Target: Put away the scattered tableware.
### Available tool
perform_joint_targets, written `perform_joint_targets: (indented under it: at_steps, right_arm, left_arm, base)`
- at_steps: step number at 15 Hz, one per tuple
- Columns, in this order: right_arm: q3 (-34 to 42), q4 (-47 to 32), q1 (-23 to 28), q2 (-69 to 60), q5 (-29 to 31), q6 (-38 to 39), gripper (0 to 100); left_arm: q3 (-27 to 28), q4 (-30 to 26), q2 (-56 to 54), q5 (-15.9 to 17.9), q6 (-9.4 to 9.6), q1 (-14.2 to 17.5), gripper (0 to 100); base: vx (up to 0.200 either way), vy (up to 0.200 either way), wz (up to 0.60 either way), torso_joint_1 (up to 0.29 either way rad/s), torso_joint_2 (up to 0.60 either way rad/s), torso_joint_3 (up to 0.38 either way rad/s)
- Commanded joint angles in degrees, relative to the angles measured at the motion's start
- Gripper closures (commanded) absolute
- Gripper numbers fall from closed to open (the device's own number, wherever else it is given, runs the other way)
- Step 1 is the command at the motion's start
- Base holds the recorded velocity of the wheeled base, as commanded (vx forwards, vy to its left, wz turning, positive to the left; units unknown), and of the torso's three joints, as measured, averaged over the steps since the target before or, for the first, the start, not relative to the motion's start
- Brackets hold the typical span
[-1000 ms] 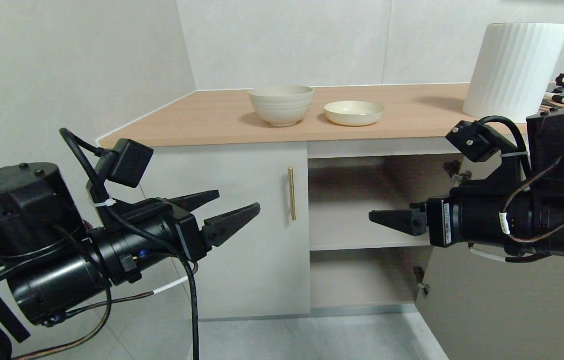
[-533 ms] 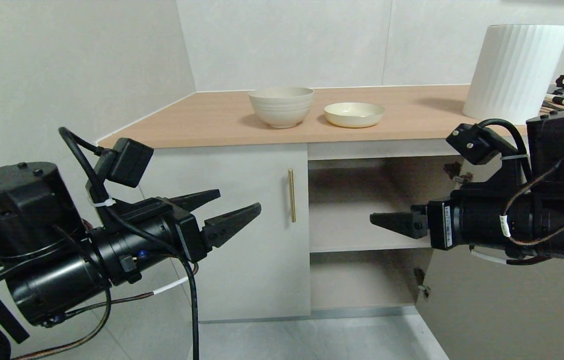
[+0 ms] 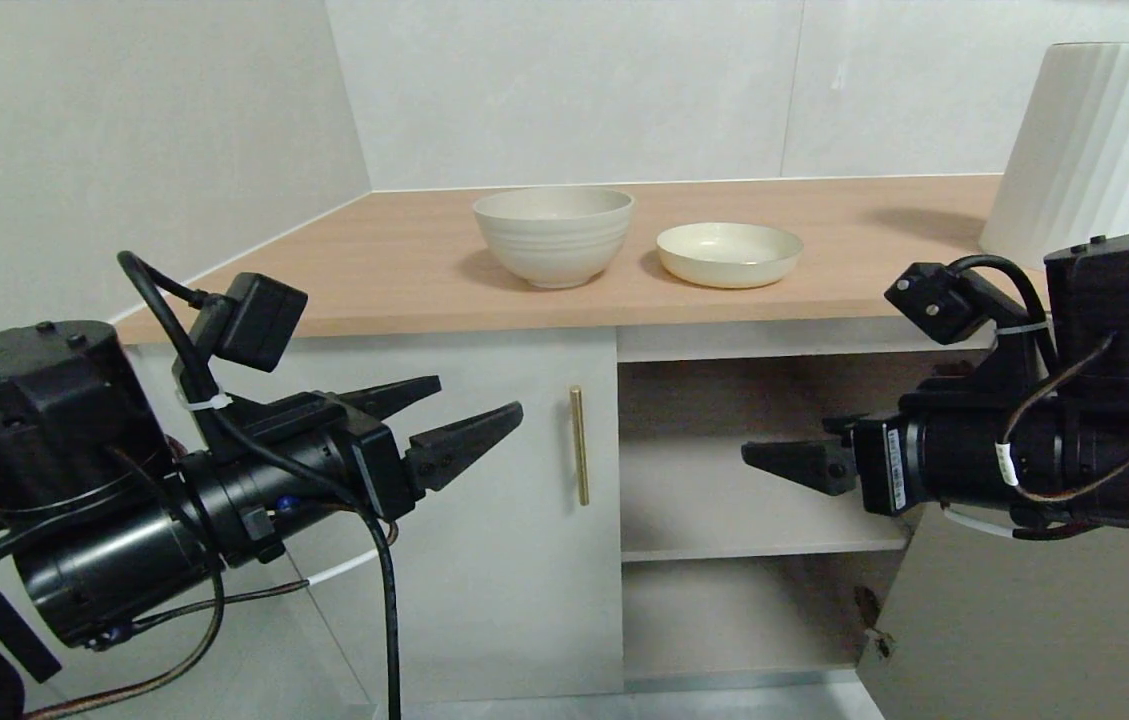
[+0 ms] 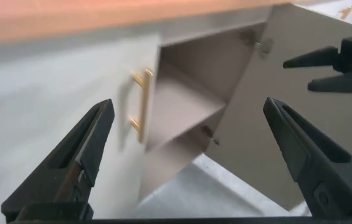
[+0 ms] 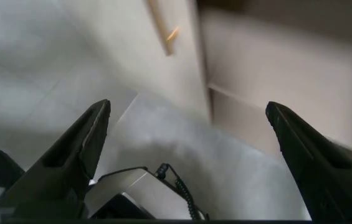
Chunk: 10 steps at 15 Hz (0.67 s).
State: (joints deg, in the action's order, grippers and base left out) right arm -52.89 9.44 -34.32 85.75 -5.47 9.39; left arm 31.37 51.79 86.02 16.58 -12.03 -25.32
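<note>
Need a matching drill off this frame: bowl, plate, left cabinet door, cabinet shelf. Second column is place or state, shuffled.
Column 1
1. bowl
2. plate
3. left cabinet door
4. cabinet shelf

Column 2
a. shut, with a brass handle near its edge
b. on the counter, on the side of the ribbed white container
c. inside the open half, below the counter
d. on the counter, on the side of the wall corner

Pairs: 1-d, 2-b, 3-a, 4-c

the head camera has shifted, seemingly nearer the open cabinet point(image 3: 514, 600).
</note>
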Motion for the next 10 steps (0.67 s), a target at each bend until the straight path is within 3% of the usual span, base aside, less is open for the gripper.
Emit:
perform_joint_targets:
  at_steps: [1,10]
  right_arm:
    - [0.5,0.0,0.0,-0.1,-0.1,-0.6,0]
    - [0.9,0.7,0.0,-0.1,-0.1,-0.9,0]
  left_arm:
    - [-0.1,0.1,-0.2,0.0,-0.01,0.0,0]
    - [-0.1,0.1,-1.4,0.3,-0.18,0.0,0]
  base:
    - [0.0,0.0,0.0,0.0,0.0,0.0]
    - [0.0,0.0,0.0,0.0,0.0,0.0]
